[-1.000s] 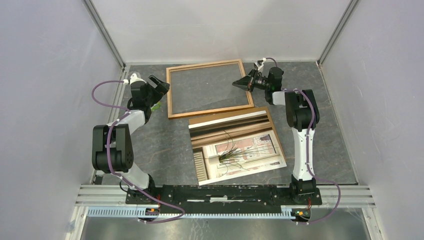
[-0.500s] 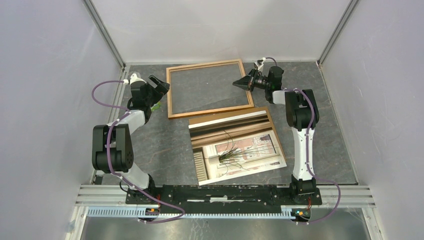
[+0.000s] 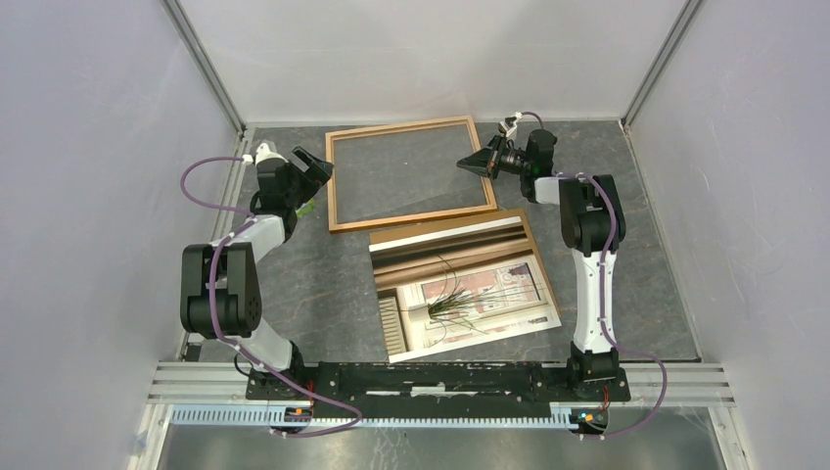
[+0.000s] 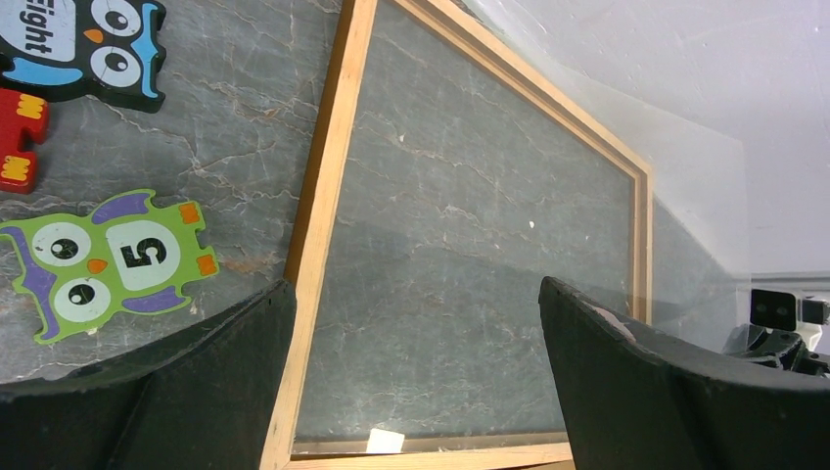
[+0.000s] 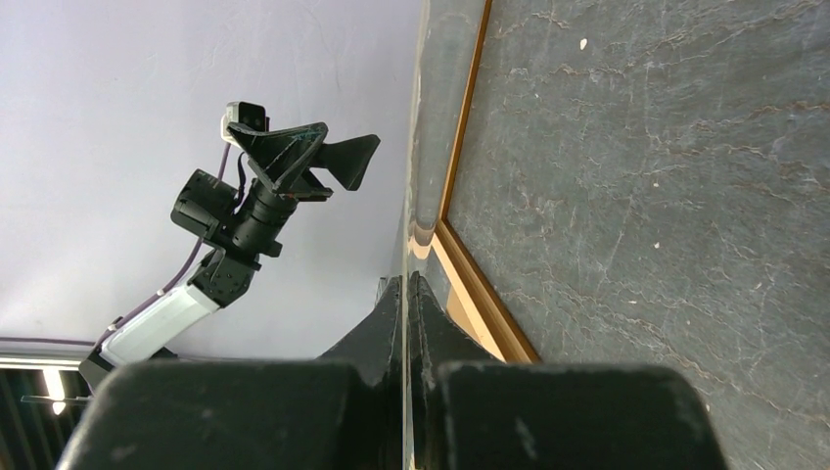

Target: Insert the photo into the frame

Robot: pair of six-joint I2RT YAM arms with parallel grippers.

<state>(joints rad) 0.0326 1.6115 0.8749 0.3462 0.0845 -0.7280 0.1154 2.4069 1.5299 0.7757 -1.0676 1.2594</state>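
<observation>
The frame (image 3: 401, 126), thin light wood, lies flat at the back centre of the table. The photo (image 3: 470, 294), a spiky green plant by a window, lies face up just in front of it. My right gripper (image 3: 475, 162) is at the frame's right side, shut on the edge of a clear pane (image 5: 416, 147), seen edge-on between its fingers (image 5: 404, 294) beside the frame rail (image 5: 465, 108). That pane (image 4: 695, 225) rises tilted over the frame (image 4: 328, 166). My left gripper (image 4: 413, 284) is open over the frame's left part, holding nothing (image 3: 315, 166).
Owl-shaped puzzle pieces lie left of the frame: a green one (image 4: 108, 259), a black and blue one (image 4: 83, 44) and a red piece (image 4: 20, 137). Grey walls close in the table on three sides. The arm bases sit on a rail (image 3: 440, 377) at the near edge.
</observation>
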